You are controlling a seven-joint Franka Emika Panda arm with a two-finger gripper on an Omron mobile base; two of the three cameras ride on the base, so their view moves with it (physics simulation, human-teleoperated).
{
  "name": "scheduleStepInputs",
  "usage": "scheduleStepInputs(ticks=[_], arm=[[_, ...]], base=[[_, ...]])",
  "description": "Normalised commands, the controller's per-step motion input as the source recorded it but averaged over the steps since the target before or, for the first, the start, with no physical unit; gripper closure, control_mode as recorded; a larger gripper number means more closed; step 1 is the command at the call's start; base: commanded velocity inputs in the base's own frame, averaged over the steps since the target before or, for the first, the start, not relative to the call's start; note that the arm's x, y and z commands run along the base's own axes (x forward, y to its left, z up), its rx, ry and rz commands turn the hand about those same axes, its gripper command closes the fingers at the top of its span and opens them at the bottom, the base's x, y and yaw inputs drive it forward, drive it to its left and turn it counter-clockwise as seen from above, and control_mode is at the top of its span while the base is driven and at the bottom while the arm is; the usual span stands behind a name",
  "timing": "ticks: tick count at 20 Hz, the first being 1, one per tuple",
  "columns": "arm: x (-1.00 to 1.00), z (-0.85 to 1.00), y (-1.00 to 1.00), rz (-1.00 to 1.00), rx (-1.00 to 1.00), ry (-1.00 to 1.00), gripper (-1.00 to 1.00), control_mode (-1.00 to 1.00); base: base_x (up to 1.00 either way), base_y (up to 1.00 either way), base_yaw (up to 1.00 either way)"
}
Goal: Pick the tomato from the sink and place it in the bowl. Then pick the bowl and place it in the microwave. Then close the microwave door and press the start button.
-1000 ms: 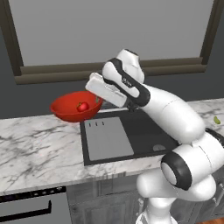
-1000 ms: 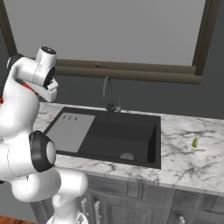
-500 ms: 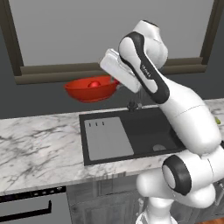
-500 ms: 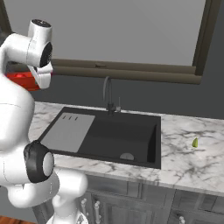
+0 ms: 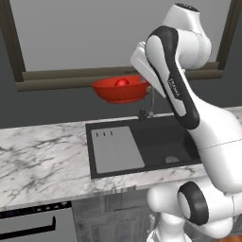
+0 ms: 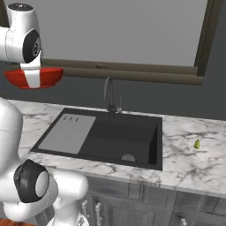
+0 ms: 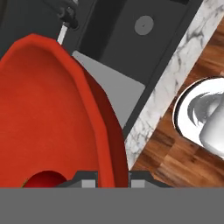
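Note:
The red bowl [image 5: 118, 92] hangs high in the air in front of the window, above the sink's [image 5: 160, 140] back edge. The tomato [image 5: 122, 82] lies inside it. My gripper [image 5: 144, 86] is shut on the bowl's right rim. From the right base view the bowl [image 6: 51, 75] shows partly behind my arm. In the hand view the bowl [image 7: 43, 113] fills the left side, the tomato [image 7: 43, 180] sits low in it, and my gripper [image 7: 114, 179] has the rim pinched between its fingers. The black sink [image 6: 126, 137] is far below. The microwave is out of view.
A grey drainboard [image 5: 116, 149] covers the sink's left part, and a faucet [image 6: 110, 95] stands at its back edge. A small green thing [image 6: 197, 144] lies on the marble counter [image 5: 42, 160] to the right. Wooden floor [image 7: 175, 153] shows below the counter edge.
The arm has lifted the bowl with the tomato from low over the counter, left of the sink, up and to the right, to window height.

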Motion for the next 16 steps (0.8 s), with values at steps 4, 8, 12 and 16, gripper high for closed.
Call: scheduleStepInputs(ticks=[4,8,12,16], arm=[[-0.66,0.16,-0.35,-0.23,-0.06,-0.04,1.00,-1.00],[-0.72,0.06,-0.28,-0.16,-0.01,-0.11,1.00,-1.00],[-0.28,0.02,-0.16,-0.13,0.00,-0.12,1.00,-1.00],[-0.25,0.09,-0.08,-0.08,0.00,-0.13,1.00,-1.00]], base=[[0.00,0.00,0.00],[0.00,0.00,0.00],[0.00,0.00,0.00],[0.00,0.00,0.00]])
